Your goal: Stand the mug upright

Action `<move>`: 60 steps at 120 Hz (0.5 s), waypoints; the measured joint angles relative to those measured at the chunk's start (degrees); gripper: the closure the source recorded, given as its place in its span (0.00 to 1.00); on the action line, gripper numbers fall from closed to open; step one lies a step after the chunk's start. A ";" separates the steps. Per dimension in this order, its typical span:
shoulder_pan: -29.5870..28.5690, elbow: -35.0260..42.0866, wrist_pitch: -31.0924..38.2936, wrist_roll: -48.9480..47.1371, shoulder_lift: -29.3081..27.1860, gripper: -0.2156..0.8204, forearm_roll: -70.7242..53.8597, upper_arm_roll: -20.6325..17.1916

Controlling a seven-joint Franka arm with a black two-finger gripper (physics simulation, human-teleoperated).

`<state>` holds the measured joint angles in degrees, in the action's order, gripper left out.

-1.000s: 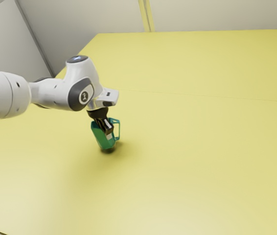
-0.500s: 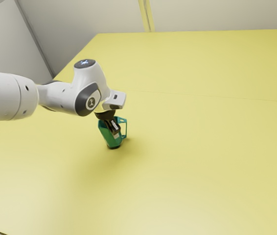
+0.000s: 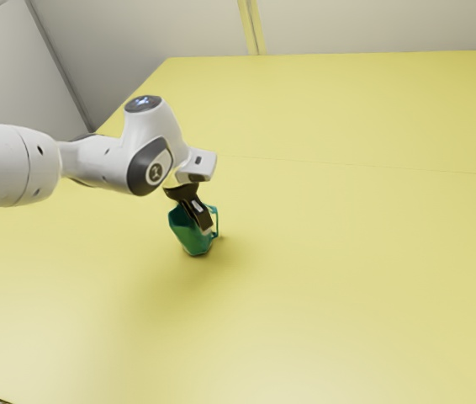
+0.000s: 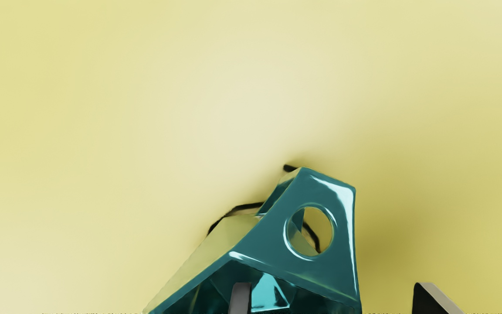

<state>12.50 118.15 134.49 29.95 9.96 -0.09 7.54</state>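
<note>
A big yellow table (image 3: 347, 320) spreads out in front of me, with a thin line running across it. Behind its far edge is a pale wall (image 3: 347, 25), and a yellow strip (image 3: 252, 25) goes up there. A big white arm (image 3: 99, 160) with dark parts reaches in from the exterior view's left, over the table, and bends down at its end.

Under the end of the arm is the mug (image 3: 186, 236). It is blue-green and shiny, and its sides are flat with corners. It is on the table, with its narrow end down and its wide mouth up. I can't tell if it leans a little. A soft shadow (image 3: 200, 265) lies on the table around the bottom of the mug.

The black gripper (image 3: 200, 222) points down at the mug. Its two fingers (image 4: 240, 301) are spread wide apart. One finger dips into the mouth of the mug, and the other is outside, with a gap between it and the mug's side. So it isn't pinching anything.

The handle (image 4: 342, 218) sticks out on the exterior view's right side of the mug. It has a round hole in its flat top.
</note>
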 joint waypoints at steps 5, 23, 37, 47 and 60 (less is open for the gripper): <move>0.12 0.00 -0.29 0.02 -0.90 0.37 0.00 0.00; 0.21 -3.84 -3.79 -0.84 -2.90 0.29 0.28 0.29; -0.40 -8.72 -9.27 -2.39 -3.88 0.26 -0.21 0.51; -0.68 -14.14 -14.96 -4.10 -4.18 0.24 -2.11 0.56; -1.01 -18.52 -21.86 -6.34 -4.79 0.23 -3.75 0.81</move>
<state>11.48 99.64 112.63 23.60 5.17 -3.84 8.35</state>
